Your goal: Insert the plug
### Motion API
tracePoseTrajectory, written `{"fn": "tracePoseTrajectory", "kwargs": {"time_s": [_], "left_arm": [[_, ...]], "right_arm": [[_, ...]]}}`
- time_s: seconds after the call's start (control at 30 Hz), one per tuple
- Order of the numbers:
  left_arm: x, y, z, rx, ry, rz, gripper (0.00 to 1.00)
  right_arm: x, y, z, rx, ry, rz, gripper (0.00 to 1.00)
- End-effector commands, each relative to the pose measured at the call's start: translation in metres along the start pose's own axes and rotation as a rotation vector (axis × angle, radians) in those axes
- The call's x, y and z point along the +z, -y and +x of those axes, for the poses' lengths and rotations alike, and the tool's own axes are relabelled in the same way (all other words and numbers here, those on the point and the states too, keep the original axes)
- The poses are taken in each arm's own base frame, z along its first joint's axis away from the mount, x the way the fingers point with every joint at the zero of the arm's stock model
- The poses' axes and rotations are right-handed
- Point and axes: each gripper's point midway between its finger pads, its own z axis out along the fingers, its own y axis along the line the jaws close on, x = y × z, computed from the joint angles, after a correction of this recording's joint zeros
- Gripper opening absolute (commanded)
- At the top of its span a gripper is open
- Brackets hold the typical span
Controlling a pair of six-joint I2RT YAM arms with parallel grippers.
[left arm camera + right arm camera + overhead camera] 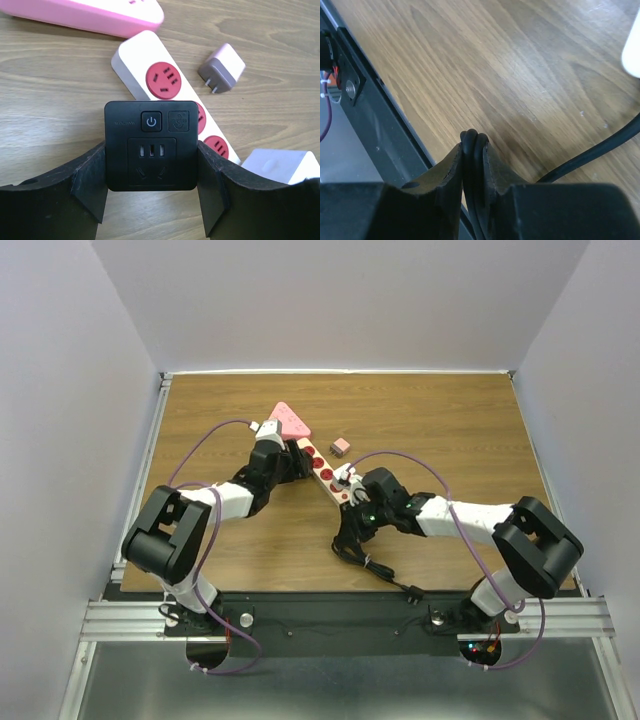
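**Item 1 – black square plastic plug-in adapter** (pixel 150 152): power button and socket holes on its face. Clamped by its two sides in the left gripper (pixel 151 176), fingers tight on it, held over the wooden table (pixel 450 420). In the top view it sits approx. table centre, w/ the left gripper (pixel 290 458).

**Item 2 – white plastic power strip with round red sockets** (pixel 136 57): lies flat, running from 12 to 4 o'clock of the adapter in the left wrist view and passing under its edge. Whether they touch can't be told. Diagonal in the top view (pixel 322 468).

**Item 3 – white rectangular block** (pixel 282 165): at 3 o'clock of the adapter, at the strip's far end.

**Item 4 – small grey-and-white charger cube** (pixel 222 67): prongs showing, loose on the table at 1 o'clock, just beside the strip, not touching.

**Item 5 – pink plastic power strip** (pixel 90 12): at 11 o'clock, next to the white strip's end.

**Item 6 – black rubber cable** (pixel 472 150): doubled over and pinched in the right gripper (pixel 472 165) – fingers closed on the loop, low over the table nr. the black metal front rail (pixel 380 115). In the top view the right gripper (pixel 352 532) sits at 5 o'clock of the white strip.
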Motion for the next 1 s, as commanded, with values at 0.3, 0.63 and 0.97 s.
{"fn": "tracePoseTrajectory", "kwargs": {"time_s": [0.3, 0.63, 0.97], "left_arm": [[-0.042, 0.047, -0.042, 0.252, 0.081, 0.250, 0.00], [-0.052, 0.068, -0.064, 0.486, 0.085, 0.401, 0.00], [-0.031, 0.074, -0.065, 0.665, -0.001, 0.482, 0.00]], "right_arm": [[-0.012, -0.022, -0.030, -0.047, 0.060, -0.007, 0.49], [-0.064, -0.044, -0.089, -0.161, 0.234, 0.098, 0.79], [-0.131, 0.003, -0.154, -0.074, 0.452, 0.240, 0.84]]}}
